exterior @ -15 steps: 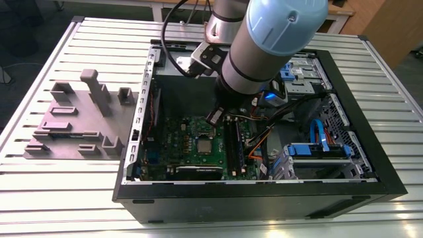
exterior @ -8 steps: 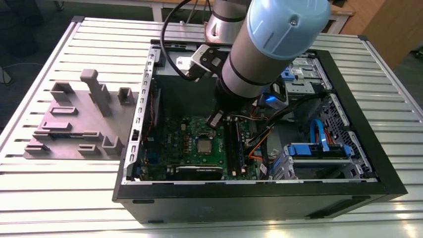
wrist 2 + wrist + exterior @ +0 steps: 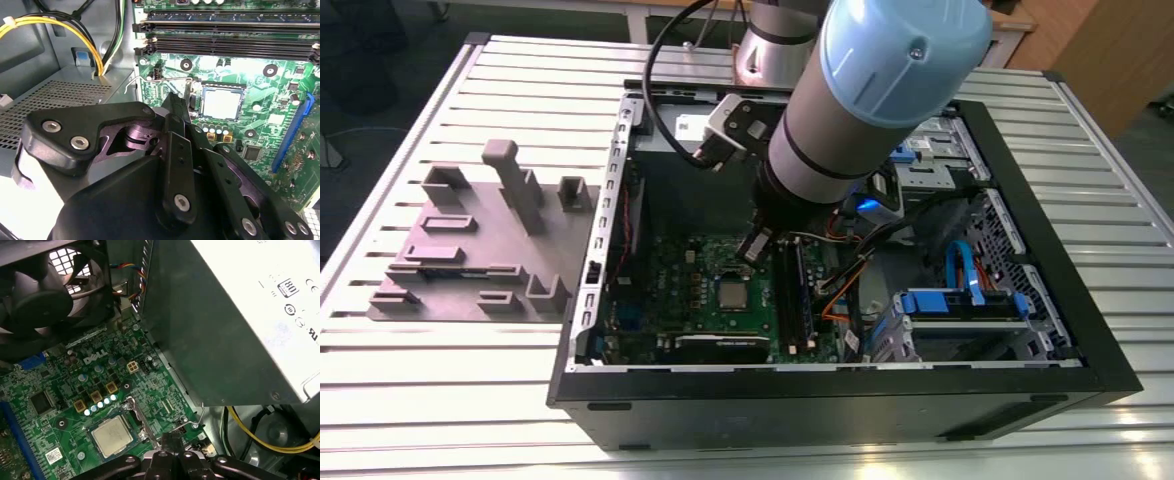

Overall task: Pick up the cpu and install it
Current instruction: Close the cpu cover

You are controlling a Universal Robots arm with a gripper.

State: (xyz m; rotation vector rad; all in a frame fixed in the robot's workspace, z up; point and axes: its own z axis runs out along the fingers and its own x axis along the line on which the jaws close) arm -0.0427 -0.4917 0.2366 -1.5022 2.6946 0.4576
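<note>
Green mobo (image 3: 260,90) | 1 cpu (image 3: 221,103) on it | 1 hand (image 3: 174,102) clenched, empty, nr cpu

The cpu (image 3: 734,293) is a small flat square chip with a silvery-grey metal top (image 3: 112,435). It lies level, face up, seated squarely in its socket (image 3: 221,88) near the middle of the green motherboard (image 3: 670,290), well away from the board's edges.
</note>
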